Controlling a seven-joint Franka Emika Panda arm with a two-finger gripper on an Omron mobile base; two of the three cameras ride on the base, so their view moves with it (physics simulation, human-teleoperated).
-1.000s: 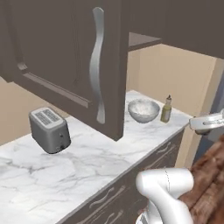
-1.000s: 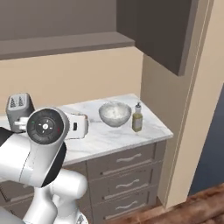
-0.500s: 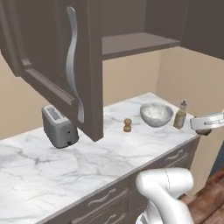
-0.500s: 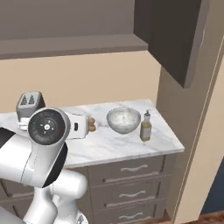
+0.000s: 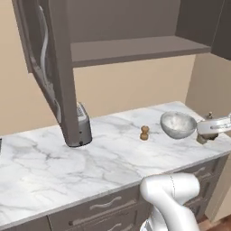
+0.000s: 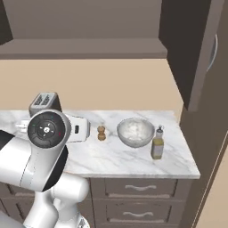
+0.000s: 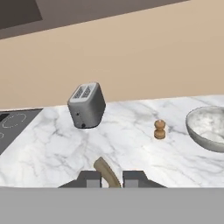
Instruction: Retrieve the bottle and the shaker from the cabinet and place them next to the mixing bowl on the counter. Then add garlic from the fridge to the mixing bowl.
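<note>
Ahead of the pincer (image 7: pixel 111 178) and a little to its right, the shaker (image 7: pixel 160 129) is seen upright on the tabletop (image 7: pixel 131 153), apart from everything round it. Farther to the pincer's right the mixing bowl (image 7: pixel 201 135) is set, its far side cut off by the edge of the hand view. Just beside the bowl, on the side away from the shaker, the bottle (image 6: pixel 157 144) is stood upright. In the left base view its middle is covered by the robot's white wrist (image 5: pixel 215 126), so that only its spout and its foot are shown.

The pincer's dark tips are drawn close together. A thin, curved tan sliver (image 7: pixel 106 170) is lodged in the gap between them. What it is cannot be made out, nor whether it is clamped, since its lower end is hidden.

Above the pincer the cabinet (image 5: pixel 131 47) is hung with its door (image 5: pixel 61 76) swung open. In the left base view most of the toaster (image 7: pixel 86 105), which is placed ahead of the pincer to its left, is masked by that door. Beyond the toaster, at the far left, a dark cooktop (image 7: pixel 13 124) is cut off by the frame. Brown drawers (image 6: pixel 138 189) are fitted under the tabletop.
</note>
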